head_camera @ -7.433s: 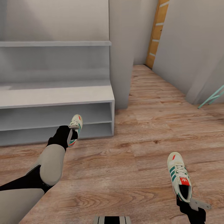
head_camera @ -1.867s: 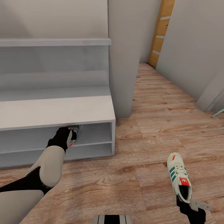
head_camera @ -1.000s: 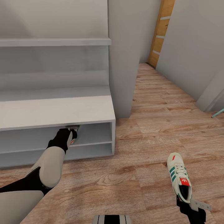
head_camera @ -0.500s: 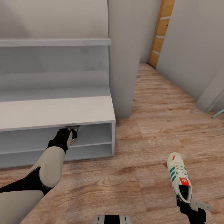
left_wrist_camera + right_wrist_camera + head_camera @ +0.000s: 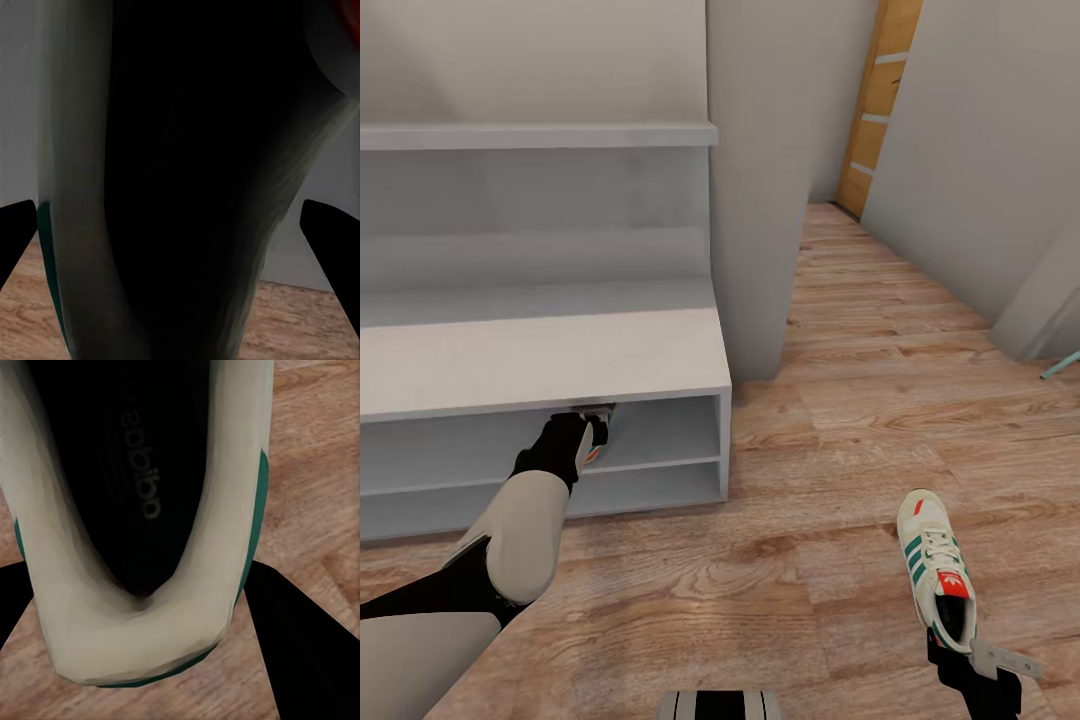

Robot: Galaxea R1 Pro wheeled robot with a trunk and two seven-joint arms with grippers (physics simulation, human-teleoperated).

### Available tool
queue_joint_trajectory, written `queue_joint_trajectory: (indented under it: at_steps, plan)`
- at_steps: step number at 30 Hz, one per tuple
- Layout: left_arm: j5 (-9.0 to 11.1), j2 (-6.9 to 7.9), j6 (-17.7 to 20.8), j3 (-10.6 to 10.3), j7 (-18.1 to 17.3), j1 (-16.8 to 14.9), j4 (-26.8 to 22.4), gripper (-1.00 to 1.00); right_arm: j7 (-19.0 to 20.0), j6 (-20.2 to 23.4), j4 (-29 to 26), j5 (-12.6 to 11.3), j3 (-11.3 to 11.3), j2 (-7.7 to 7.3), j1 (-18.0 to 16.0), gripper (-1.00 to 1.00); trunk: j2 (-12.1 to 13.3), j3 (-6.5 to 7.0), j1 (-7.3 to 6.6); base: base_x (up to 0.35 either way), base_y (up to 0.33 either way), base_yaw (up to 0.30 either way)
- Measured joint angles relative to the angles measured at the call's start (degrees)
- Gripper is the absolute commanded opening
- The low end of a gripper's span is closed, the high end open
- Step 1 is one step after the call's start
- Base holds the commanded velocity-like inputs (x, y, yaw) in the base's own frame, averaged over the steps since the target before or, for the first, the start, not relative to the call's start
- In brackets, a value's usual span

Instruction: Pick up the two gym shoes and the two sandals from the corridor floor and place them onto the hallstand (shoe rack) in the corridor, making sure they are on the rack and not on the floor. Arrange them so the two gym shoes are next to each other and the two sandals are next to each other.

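Grey walls and a wooden door frame a narrow passage.
A grey pillar (image 5: 755, 180) stands left of an orange-brown door (image 5: 872, 105); a teal frame (image 5: 1063, 365) shows at right.

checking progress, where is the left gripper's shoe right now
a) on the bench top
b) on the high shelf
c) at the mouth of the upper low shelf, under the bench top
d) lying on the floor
c: in the head view the left gripper has let go of its gym shoe at the opening just under the hallstand's bench top, above the divider between the two low shelves.
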Motion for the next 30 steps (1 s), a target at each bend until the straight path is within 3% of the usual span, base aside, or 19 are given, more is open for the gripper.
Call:
queue_joint_trajectory:
  at_steps: [22, 23, 30]
  plan:
    - [0.0, 0.08, 0.0, 0.0, 0.0, -0.1, 0.0, -1.00, 0.0, 0.0, 0.0, 0.0, 0.0, 0.00, 0.0, -1.00, 0.0, 0.00, 0.00, 0.026, 0.000, 0.000]
    - [0.0, 0.08, 0.0, -0.1, 0.0, -0.1, 0.0, 1.00, 0.0, 0.0, 0.0, 0.0, 0.0, 0.00, 0.0, -1.00, 0.0, 0.00, 0.00, 0.000, 0.000, 0.000]
    - [-0.4, 0.09, 0.1, -0.1, -0.1, -0.1, 0.0, 1.00, 0.0, 0.0, 0.0, 0.0, 0.0, -0.01, 0.0, -1.00, 0.0, 0.00, 0.00, 0.000, 0.000, 0.000]
